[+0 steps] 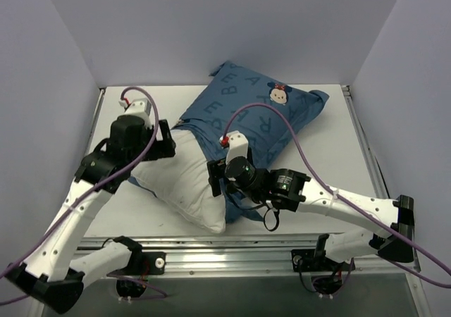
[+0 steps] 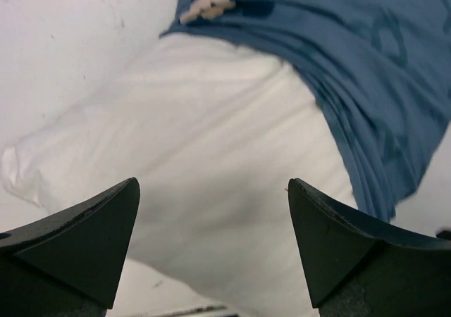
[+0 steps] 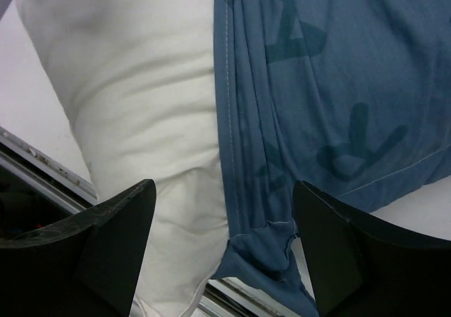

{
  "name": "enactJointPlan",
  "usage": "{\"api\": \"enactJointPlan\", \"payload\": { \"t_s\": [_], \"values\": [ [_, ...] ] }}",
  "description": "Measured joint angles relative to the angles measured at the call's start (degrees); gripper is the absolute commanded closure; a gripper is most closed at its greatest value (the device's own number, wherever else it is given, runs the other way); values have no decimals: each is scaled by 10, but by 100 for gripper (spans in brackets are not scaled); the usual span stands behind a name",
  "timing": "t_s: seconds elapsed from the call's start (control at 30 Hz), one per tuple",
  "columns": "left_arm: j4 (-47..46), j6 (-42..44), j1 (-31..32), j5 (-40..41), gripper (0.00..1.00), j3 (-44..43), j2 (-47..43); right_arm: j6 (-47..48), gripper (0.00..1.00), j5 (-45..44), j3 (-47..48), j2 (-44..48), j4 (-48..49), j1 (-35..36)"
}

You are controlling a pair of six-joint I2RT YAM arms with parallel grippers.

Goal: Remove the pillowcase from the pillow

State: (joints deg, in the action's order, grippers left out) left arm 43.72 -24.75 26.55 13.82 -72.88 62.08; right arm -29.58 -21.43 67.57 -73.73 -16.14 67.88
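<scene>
Plump white pillow (image 1: pixel 184 178) sits half out of dark-blue printed fabric pillowcase (image 1: pixel 243 113), centre frame. The left gripper (image 2: pixel 211 183) and right gripper (image 3: pixel 223 184) gape empty. Next probably means pinching the hem (image 3: pixel 227 84).

I log: pillowcase (image 1: pixel 246 113), dark blue, darker letters, one red-bowed mouse face; pillow (image 1: pixel 187 179) protruding from it, plain white.
</scene>
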Motion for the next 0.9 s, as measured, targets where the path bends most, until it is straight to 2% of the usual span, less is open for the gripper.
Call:
{"api": "enactJointPlan", "payload": {
  "t_s": [0.17, 0.37, 0.4, 0.53, 0.73, 0.9],
  "values": [
    [56, -17, 28, -59, 6, 43, -94, 3, 29, -3, -29, 1, -4, -21],
    [57, -57, 112, -72, 6, 83, -145, 15, 35, 1, -44, -23, 19, -63],
    [56, -62, 125, -71, 6, 87, -142, 17, 37, 5, -45, -31, 26, -70],
    [50, -72, 175, -61, 6, 97, -113, 26, 56, 39, -56, -47, 52, -96],
    [27, -88, 254, -20, 6, 99, -63, 27, 64, 101, -70, -43, 78, -145],
    [25, -97, 329, 45, 6, 85, 9, 27, 65, 125, -72, -40, 84, -154]
  ]
}}
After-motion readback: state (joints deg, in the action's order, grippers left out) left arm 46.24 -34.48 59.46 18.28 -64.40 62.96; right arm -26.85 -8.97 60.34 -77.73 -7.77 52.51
